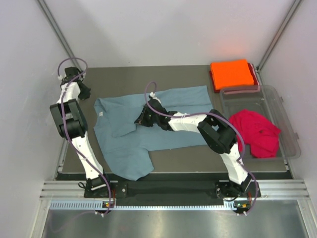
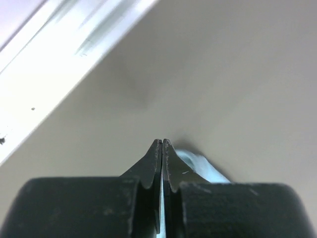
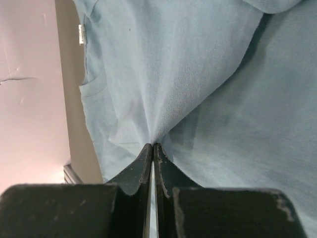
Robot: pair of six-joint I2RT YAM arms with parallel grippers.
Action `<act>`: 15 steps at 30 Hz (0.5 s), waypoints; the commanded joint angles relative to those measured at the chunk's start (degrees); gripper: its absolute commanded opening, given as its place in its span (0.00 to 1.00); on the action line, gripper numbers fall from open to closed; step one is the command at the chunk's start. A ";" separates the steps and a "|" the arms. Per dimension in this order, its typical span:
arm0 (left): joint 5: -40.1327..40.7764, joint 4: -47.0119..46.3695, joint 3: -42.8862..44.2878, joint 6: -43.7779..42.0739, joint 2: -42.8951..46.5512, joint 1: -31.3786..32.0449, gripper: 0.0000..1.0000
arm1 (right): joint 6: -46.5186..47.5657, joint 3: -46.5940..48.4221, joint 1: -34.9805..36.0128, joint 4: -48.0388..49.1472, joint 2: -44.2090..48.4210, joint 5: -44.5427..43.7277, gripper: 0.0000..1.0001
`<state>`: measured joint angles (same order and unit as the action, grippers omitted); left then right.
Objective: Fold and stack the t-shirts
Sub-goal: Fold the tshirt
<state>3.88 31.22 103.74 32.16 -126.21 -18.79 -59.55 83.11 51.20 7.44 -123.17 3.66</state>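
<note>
The grey-blue t-shirt (image 1: 124,148) lies spread on the dark table, partly folded across the middle. My right gripper (image 1: 140,120) is shut on a pinch of its cloth near the middle; in the right wrist view the fabric (image 3: 198,74) gathers into the closed tips (image 3: 153,145). My left gripper (image 1: 85,92) is shut at the far left, just beyond the shirt's corner. In the left wrist view its tips (image 2: 162,141) meet over bare table, with a bit of pale blue cloth (image 2: 200,166) beside them. The orange t-shirt (image 1: 231,73) lies folded at the back right. The red t-shirt (image 1: 257,131) is crumpled in the tub.
A clear plastic tub (image 1: 290,124) stands at the right edge and holds the red shirt. White walls close in on the left, back and right. A metal rail (image 1: 173,191) runs along the front by the arm bases.
</note>
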 commanded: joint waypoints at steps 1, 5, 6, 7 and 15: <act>-1.49 0.52 1.20 -2.19 5.97 2.26 0.00 | 0.57 -0.41 -0.40 3.19 1.18 1.26 0.00; -9.93 -5.28 -4.24 -2.63 10.45 3.76 0.00 | 0.49 -0.67 -0.40 3.54 0.83 1.35 0.00; -14.03 -6.86 -7.04 -2.11 11.94 3.93 0.00 | 0.40 -0.76 -0.40 3.63 0.92 1.44 0.00; -15.47 -10.27 -8.46 -1.76 12.39 4.11 0.00 | 0.31 -0.84 -0.40 3.81 0.74 1.52 0.00; -19.27 -13.64 -15.49 -1.13 10.90 4.11 0.00 | 0.31 -1.37 -0.84 4.42 1.27 2.05 0.15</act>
<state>-13.74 20.91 90.39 31.31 -115.37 -14.17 -59.70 81.38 51.16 8.95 -123.17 4.67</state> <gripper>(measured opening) 0.011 0.124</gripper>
